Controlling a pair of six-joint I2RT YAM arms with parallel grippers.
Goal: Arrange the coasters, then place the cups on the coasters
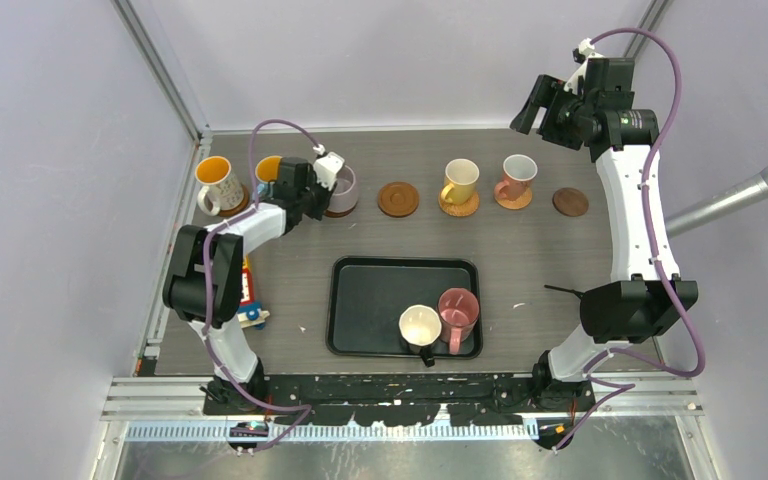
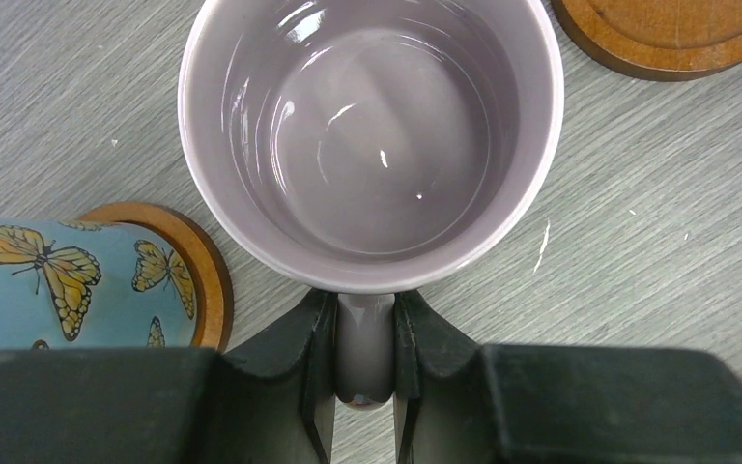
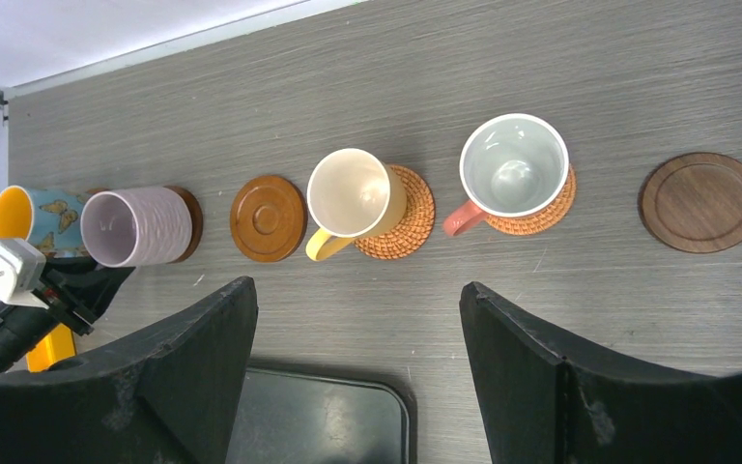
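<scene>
I'm watching the left gripper (image 2: 365, 329) clamping its jaws on the handle of the lilac mug (image 2: 367, 135). The dark coaster (image 3: 190, 220) beneath is mostly hiding, and I can't tell if the mug is resting on it. The blue butterfly mug (image 2: 48, 280) is crowding in just beside, cut off by the frame. The right gripper (image 3: 357, 290) is hanging high at the back, jaws gaping, gripping nothing. A cream mug (image 1: 420, 325) and a pink mug (image 1: 457, 310) are sitting in the black tray (image 1: 360, 300).
</scene>
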